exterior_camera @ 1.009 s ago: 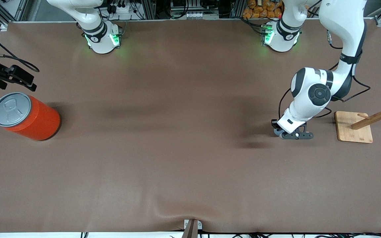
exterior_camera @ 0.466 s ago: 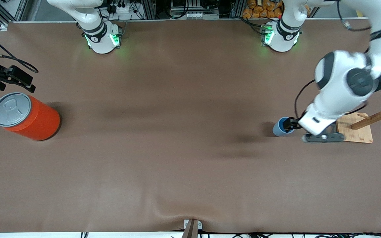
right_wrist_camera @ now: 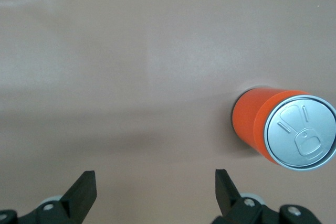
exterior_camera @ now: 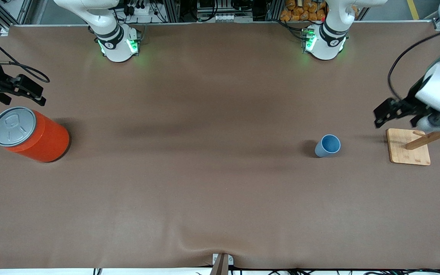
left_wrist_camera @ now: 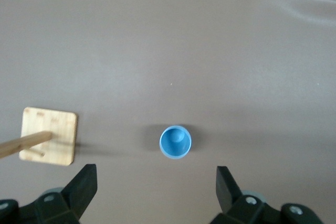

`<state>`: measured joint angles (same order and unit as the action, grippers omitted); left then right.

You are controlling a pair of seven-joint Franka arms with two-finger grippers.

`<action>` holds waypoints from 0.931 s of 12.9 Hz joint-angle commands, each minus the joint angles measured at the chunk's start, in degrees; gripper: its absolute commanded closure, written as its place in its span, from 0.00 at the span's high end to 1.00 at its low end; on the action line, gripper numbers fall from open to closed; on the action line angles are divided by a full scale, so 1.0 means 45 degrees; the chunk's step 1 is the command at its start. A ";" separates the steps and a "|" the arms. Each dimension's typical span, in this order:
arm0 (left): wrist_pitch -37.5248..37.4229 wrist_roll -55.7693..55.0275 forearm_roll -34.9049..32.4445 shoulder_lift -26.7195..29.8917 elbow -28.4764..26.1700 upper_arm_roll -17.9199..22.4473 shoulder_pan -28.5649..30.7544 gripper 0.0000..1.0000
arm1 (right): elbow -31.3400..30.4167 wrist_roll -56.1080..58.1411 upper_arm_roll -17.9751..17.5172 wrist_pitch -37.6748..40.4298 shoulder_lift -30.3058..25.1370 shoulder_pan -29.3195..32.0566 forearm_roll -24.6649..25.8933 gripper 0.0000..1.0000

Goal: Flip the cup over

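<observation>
Below my left gripper [left_wrist_camera: 152,192], on the bare brown table [exterior_camera: 204,172], the cup [exterior_camera: 327,145] stands upright with its mouth open to the ceiling; its fingers [left_wrist_camera: 84,184] are spread wide with nothing between them, and the gripper hangs in the air over the table by the wooden stand [exterior_camera: 409,147] at the left arm's end. I judge the flip done, so the step in hand is the retreat; to do it well I would go on straight up and away, keeping the open fingers off the rim so the light tumbler is not tipped, and steering wide of the stand's slanted post.

My right gripper [right_wrist_camera: 152,192] waits over the table beside the orange can [exterior_camera: 29,133] at the right arm's end, its fingers likewise held apart and empty.

Seen from the front, the whole table shows at once: cup and can lie well apart, and the stand sits near the cup; neither wrist camera shows both. The left wrist camera looks straight down into the cup and shows its blue inside and clean round rim; only the right wrist camera shows the can's grey pull-tab lid face-on.
</observation>
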<state>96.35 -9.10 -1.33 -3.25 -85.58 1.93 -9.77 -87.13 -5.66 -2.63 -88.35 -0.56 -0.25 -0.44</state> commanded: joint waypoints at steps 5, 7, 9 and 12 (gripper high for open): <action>-0.1174 0.1332 0.0080 0.1070 -0.0118 -0.1262 0.1870 1.00 | 0.0182 -0.0071 0.0057 0.0455 0.0027 -0.0239 -0.0194 1.00; -0.1215 0.1671 0.0080 0.1677 -0.1057 -0.2184 0.2851 1.00 | 0.0182 -0.0052 0.0116 0.0434 0.0008 -0.0238 -0.0369 1.00; -0.1197 0.1730 0.0080 0.2417 -0.2246 -0.3042 0.3613 1.00 | 0.0182 -0.0071 0.0135 0.0434 0.0007 -0.0219 -0.0448 1.00; -0.1196 0.1768 0.0061 0.2637 -0.2526 -0.3359 0.3773 1.00 | 0.0182 -0.0052 0.0155 0.0513 -0.0032 0.0072 -0.0448 1.00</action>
<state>90.60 -2.20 -1.25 6.48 -94.85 -11.99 5.71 -87.02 -5.75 -1.96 -86.75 -0.56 -1.34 -1.18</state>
